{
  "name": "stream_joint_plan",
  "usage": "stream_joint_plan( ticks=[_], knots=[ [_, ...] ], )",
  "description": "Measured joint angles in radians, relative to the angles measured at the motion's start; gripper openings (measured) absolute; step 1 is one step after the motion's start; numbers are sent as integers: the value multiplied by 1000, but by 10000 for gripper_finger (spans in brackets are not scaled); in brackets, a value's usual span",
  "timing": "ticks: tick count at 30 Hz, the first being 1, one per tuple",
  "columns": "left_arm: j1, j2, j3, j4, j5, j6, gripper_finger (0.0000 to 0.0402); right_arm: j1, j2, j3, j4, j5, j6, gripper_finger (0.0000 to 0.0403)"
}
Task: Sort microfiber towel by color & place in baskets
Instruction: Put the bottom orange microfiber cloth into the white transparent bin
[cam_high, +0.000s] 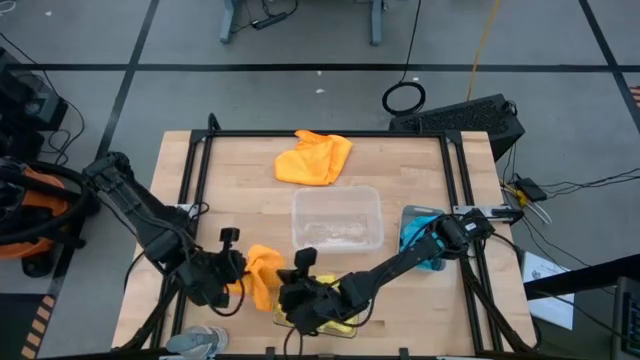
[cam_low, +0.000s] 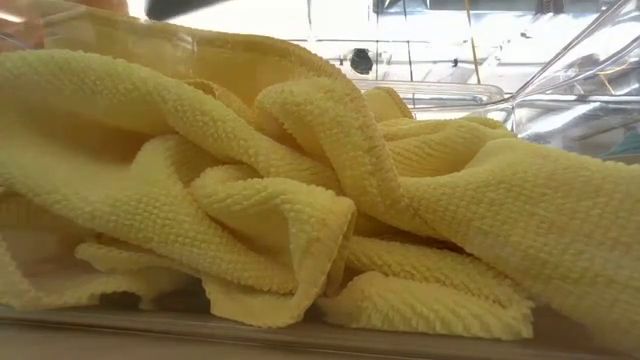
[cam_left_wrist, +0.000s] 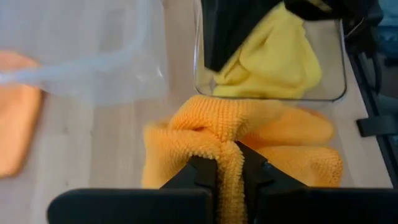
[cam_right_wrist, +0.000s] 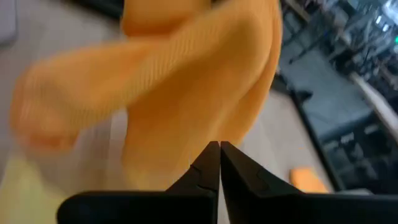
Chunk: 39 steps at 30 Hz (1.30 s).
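At lower centre of the high view, the left claw (cam_left_wrist: 229, 171) is pinching an orange towel (cam_left_wrist: 249, 134) — probably to lift it toward a basket — while the right claw (cam_right_wrist: 219, 163) is hanging clenched, empty, over the yellow towels' tub (cam_high: 283, 320).

High: overhead, straight down on worktop (cam_high: 400, 165) | Low: worktop level, pressed against yellow towel (cam_low: 300, 230) | Left wrist: close on orange towel (cam_left_wrist: 249, 134) | Right wrist: close, shares that orange towel
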<state>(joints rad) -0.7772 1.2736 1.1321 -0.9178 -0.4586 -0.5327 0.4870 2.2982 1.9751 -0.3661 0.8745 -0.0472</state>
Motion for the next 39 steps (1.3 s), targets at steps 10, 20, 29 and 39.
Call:
stream_joint_plan(
  ticks=[10, 20, 29, 39],
  knots=[
    [-71, 0, 106, 1, -222, 127, 26, -2, 0, 0, 124, -35, -67, 139],
    [-109, 26, 106, 357, -325, 392, 26, 8, 0, 7, 161, 148, -35, 281],
    [-142, 138, 102, 419, -453, 470, 26, 160, 0, 62, -46, 151, 80, 337],
    [-108, 171, 100, 599, -453, 635, 26, 244, 0, 63, -264, 404, 303, 338]
  ],
)
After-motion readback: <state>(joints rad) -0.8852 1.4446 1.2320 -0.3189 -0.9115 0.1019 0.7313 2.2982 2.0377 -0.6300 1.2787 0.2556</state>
